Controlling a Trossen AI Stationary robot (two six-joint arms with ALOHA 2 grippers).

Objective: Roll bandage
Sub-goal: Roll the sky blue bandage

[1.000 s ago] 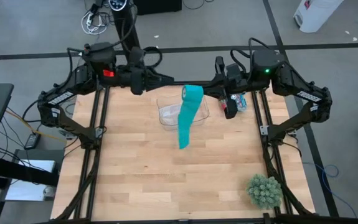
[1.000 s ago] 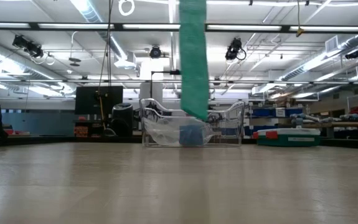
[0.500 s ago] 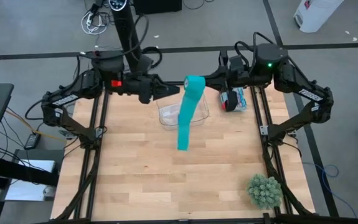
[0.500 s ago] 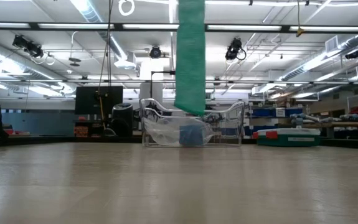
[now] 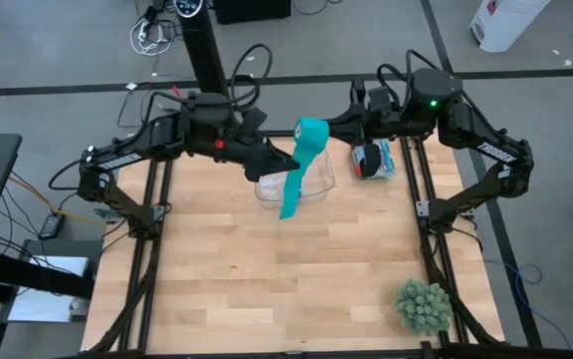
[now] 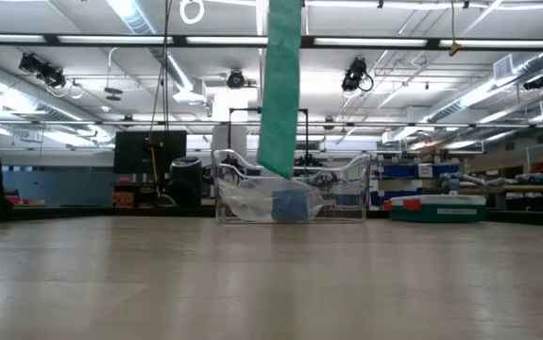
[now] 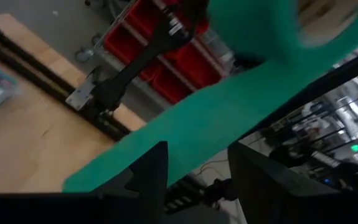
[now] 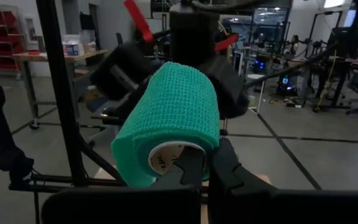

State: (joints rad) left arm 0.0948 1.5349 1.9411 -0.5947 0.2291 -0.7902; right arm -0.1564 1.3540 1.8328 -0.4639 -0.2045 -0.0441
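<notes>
The bandage is a teal roll (image 5: pixel 312 133) with a long strip (image 5: pixel 292 184) hanging from it, high above the table's far middle. The strip's free end (image 6: pixel 276 168) dangles clear above a clear container. My right gripper (image 8: pixel 207 155) comes from the table's right side and is shut on the roll (image 8: pixel 169 118). My left gripper (image 5: pixel 288 165) reaches in from the left, open, at the hanging strip; in the left wrist view its fingers (image 7: pixel 147 174) stand on either side of the strip (image 7: pixel 197 130). My right gripper holds the roll by its end face, at the rim of the pale core (image 8: pixel 177 155), coming at it level from the table's right. The roll is lifted clear, its axis along the fingers, and the strip hangs slack below it. My left gripper: whether its fingers touch the strip cannot be told.
A clear plastic container (image 5: pixel 296 179) stands under the strip at the far middle, with a blue roll (image 6: pixel 290 203) inside. A small packet (image 5: pixel 378 160) lies by the right arm's rail. A green plant (image 5: pixel 424 305) sits at the near right corner.
My left gripper has gone toward the table's right and down, up to the hanging strip, staying open. The strip's free end has swung toward the table's left; the roll has stayed in my right gripper.
</notes>
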